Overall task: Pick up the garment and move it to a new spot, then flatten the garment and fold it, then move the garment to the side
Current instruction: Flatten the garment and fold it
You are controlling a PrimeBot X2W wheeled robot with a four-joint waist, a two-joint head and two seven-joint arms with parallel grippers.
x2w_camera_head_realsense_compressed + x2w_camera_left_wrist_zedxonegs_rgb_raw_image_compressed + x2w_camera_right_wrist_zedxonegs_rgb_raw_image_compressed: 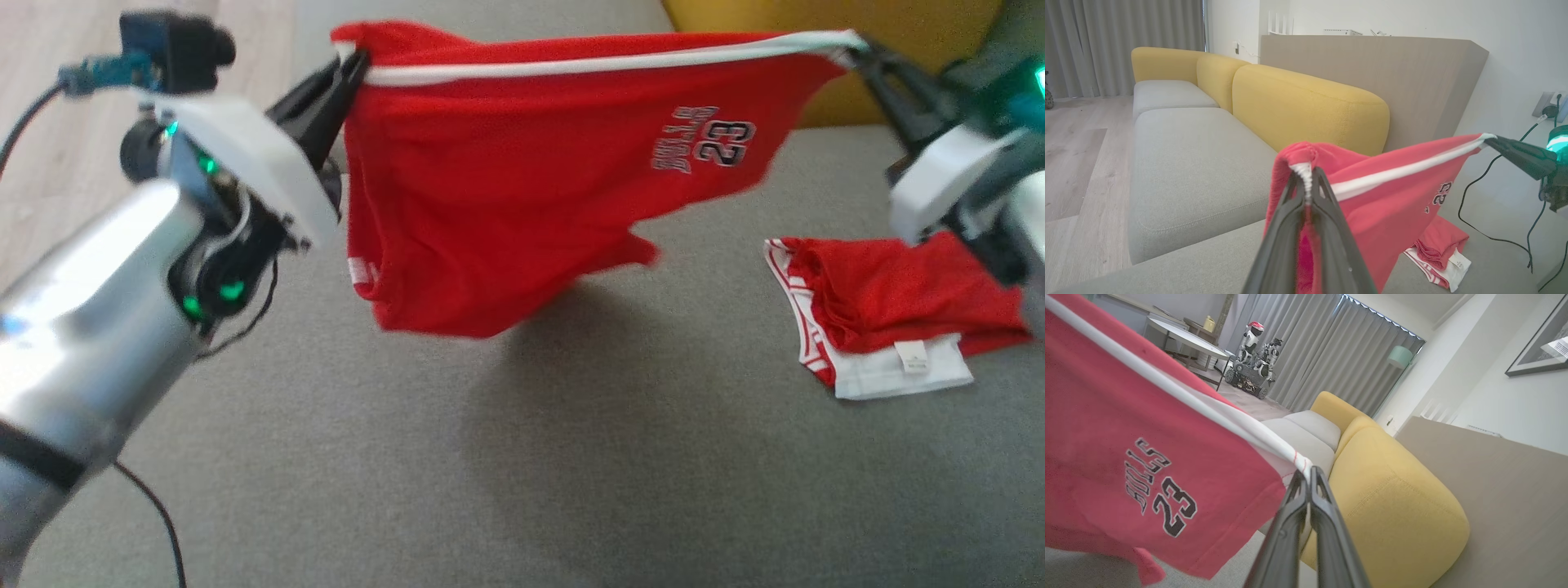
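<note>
Pinching the white-trimmed top edge at both ends, clamping tight with the left gripper (353, 61) on one corner and the right gripper (857, 47) on the other. Holding the red garment (506, 188) stretched between them, dangling above the grey sofa seat (571, 457) and hanging clear of it. Also spotting a folded red-and-white piece (890, 310) lying on the cushion by the right arm.

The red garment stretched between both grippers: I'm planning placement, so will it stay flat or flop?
Probably floppy: the red garment sags below the taut white edge. Likely light: corner pinches by the left gripper and right gripper carry it. It may crumple on landing.
</note>
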